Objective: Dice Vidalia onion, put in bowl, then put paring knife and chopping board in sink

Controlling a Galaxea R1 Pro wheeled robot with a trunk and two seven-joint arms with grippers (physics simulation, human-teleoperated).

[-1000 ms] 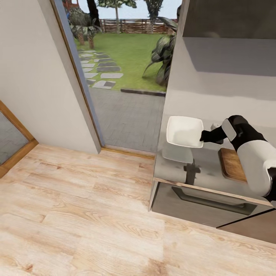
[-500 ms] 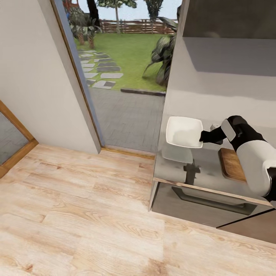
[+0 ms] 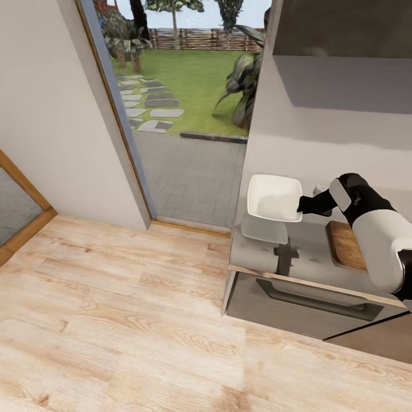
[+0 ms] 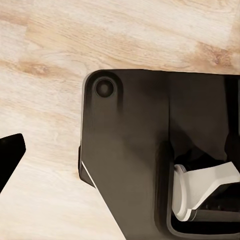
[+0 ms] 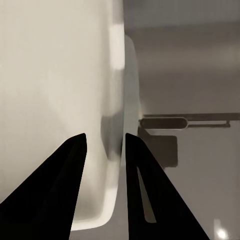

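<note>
In the head view the right gripper (image 3: 301, 205) reached toward nine o'clock from the robot's white forearm and met the rim of the bowl (image 3: 273, 197) at its three o'clock edge. The bowl hung tilted above the countertop (image 3: 303, 249), its pale reflection directly below at six o'clock. The right wrist view showed the two dark fingers (image 5: 75, 165) set narrow, one either side of the bowl's thin wall, so the gripper appeared clamped on the rim. The chopping board (image 3: 345, 245) lay on the countertop at about four o'clock from the bowl, partly behind the arm. The left gripper's state could not be told; its wrist view showed wooden floor and the robot's dark base. To do this step well, the bowl probably needed carrying level and slowly, since a rim pinch lets it swing, and setting down flat beside the board, not on it.
</note>
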